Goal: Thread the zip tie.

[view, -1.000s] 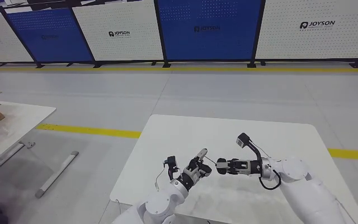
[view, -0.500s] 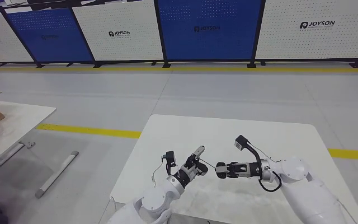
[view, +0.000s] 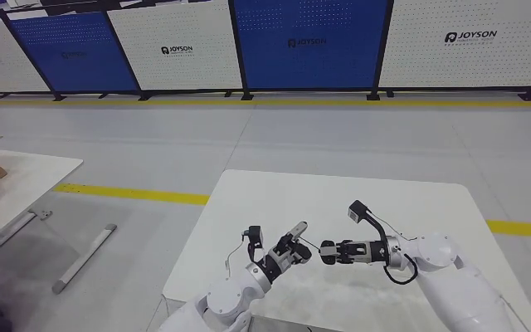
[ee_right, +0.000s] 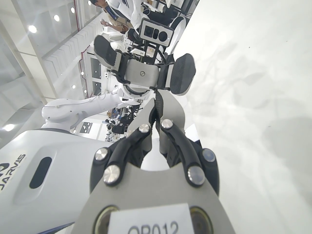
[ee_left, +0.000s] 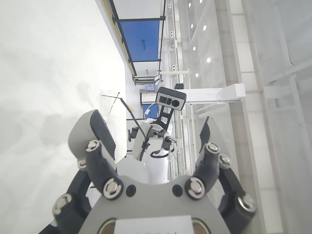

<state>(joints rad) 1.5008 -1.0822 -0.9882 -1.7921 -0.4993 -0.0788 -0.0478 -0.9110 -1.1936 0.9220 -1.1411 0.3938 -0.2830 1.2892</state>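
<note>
The zip tie (ee_left: 132,118) is up in the air over the white table (view: 357,187). One end is pinched tight in the right gripper (ee_right: 156,98), and the free end pokes toward the left gripper (ee_left: 152,120), which hangs spread wide just beside it with nothing in it. Over the last second the left gripper only backed off a hair and then sat still, so I'd say nothing's threaded yet and it's lining up. The tie's a skinny, bendy black plastic strap with a wispy tip, the pads (ee_right: 181,74) look like dimpled black rubber on smooth grey metal, and the table's plain and smooth.
</note>
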